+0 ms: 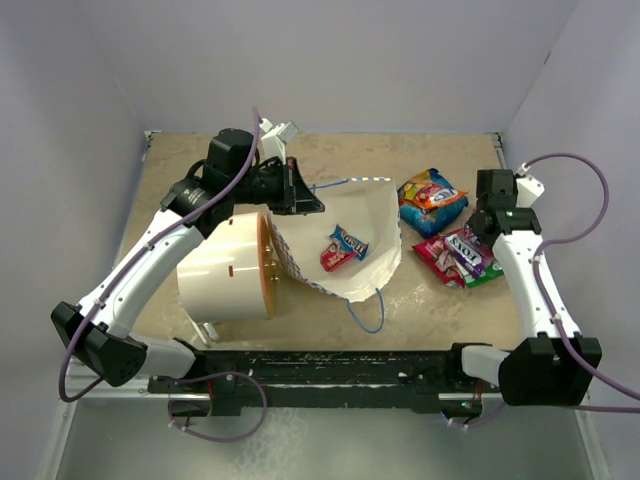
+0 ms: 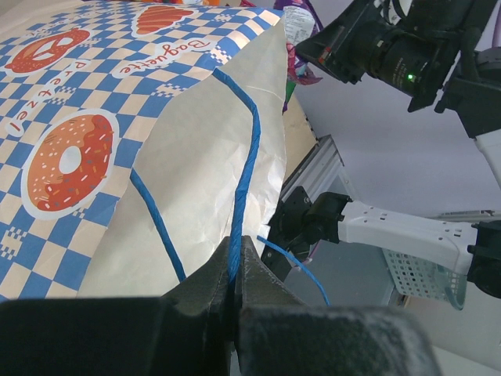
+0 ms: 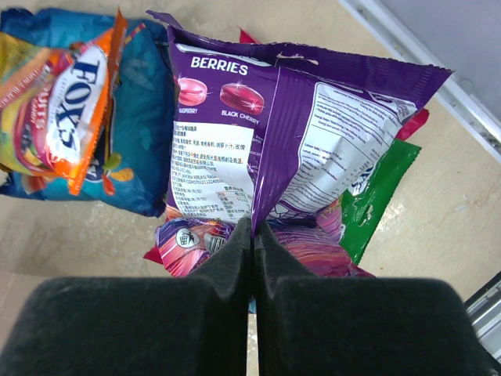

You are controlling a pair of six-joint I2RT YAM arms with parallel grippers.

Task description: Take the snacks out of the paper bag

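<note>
The paper bag (image 1: 365,215) lies on its side in the middle of the table, its white inside facing up. A red and a blue snack packet (image 1: 343,247) rest inside it. My left gripper (image 1: 312,203) is shut on the bag's blue cord handle (image 2: 244,149) and holds the checkered wall (image 2: 78,117) up. To the right lie more snacks: an orange packet (image 1: 432,200) on a bigger blue one, with purple (image 1: 468,250), red and green ones below them. My right gripper (image 3: 252,229) is shut on the back seam of the purple packet (image 3: 313,117), which lies on the green packet (image 3: 383,188) beside the blue and orange ones (image 3: 78,102).
A big white cylinder with a tan face (image 1: 230,265) lies on its side left of the bag, touching it. The bag's other cord handle (image 1: 368,312) trails toward the near edge. Walls close the table at the back and both sides.
</note>
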